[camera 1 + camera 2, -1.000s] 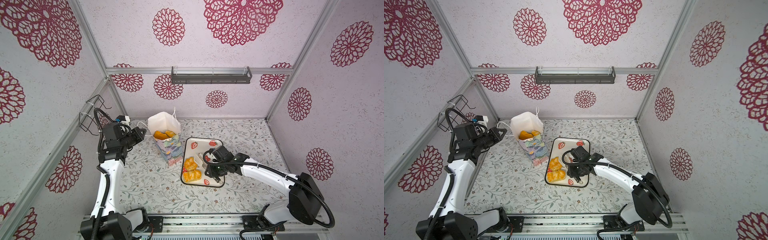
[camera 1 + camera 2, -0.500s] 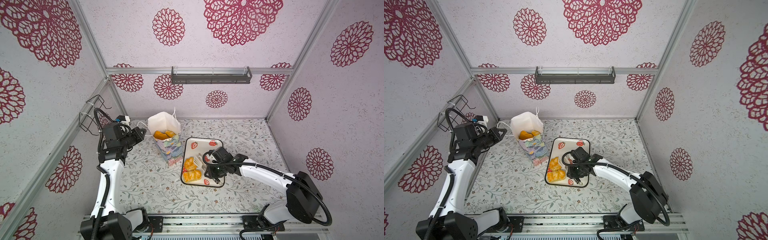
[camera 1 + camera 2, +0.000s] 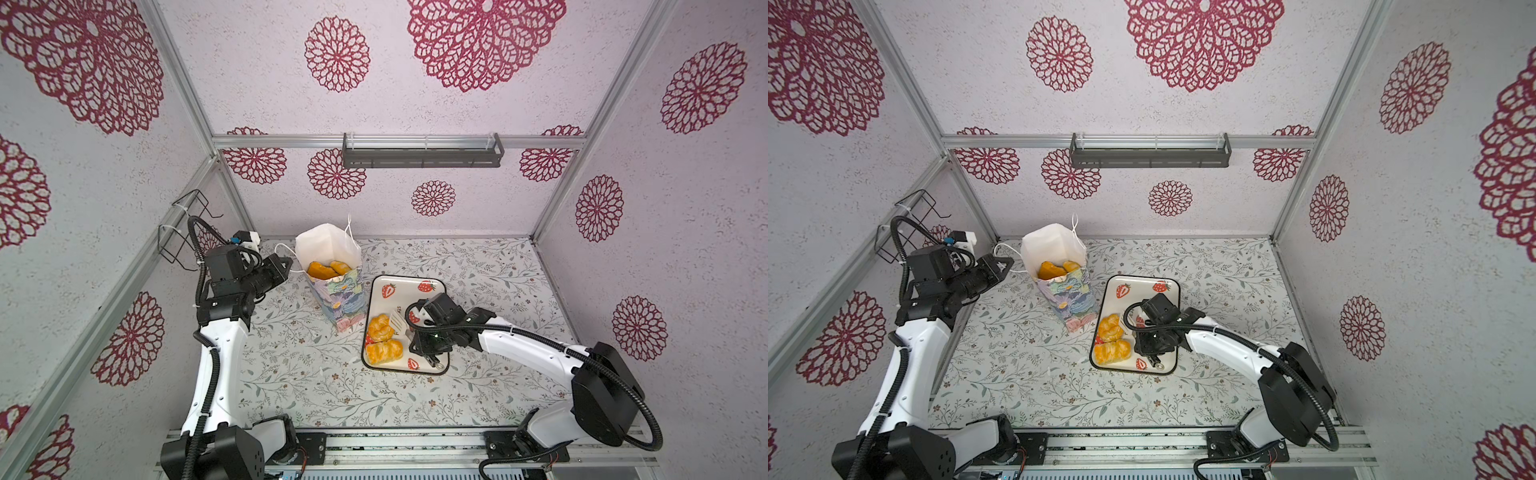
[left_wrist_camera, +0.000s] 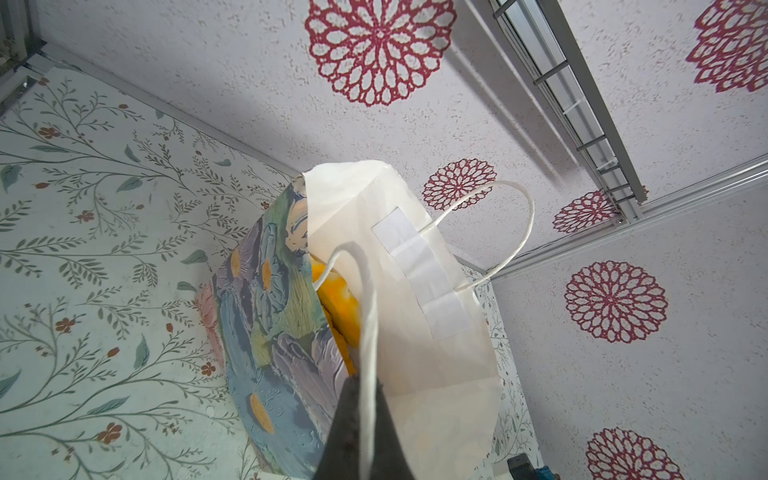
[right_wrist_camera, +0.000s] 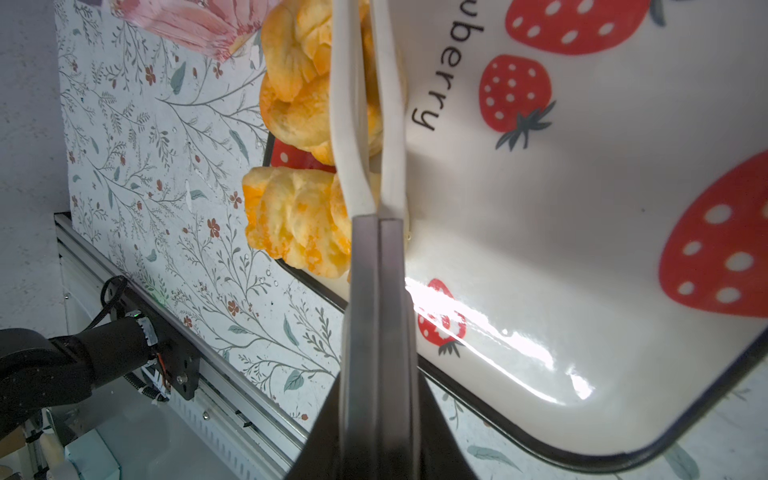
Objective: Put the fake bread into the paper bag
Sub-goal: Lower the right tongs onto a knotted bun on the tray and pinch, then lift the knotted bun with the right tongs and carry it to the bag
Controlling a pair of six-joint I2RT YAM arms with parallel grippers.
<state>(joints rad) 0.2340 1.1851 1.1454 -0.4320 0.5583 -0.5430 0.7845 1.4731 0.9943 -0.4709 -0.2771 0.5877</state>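
The left end effector (image 4: 360, 419) pinches the paper bag's (image 3: 345, 301) cord handle (image 4: 368, 332). The right end effector (image 5: 379, 220) squeezes white tongs (image 5: 345, 104) narrow over fake bread (image 3: 380, 327) on the tray (image 3: 408, 286) beside the bag. Whether the tips bite is unclear. Glossy bread could slip, or a tug could topple the bag.

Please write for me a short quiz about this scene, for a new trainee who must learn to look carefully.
1. How many pastries lie on the strawberry tray?
2. The jaws of the left gripper are shut on: A) the paper bag's cord handle; B) the tray's rim; C) a pastry.
3. True or false: the right gripper holds a black spoon.
Key: 1) two; 2) A; 3) false, it holds white tongs.
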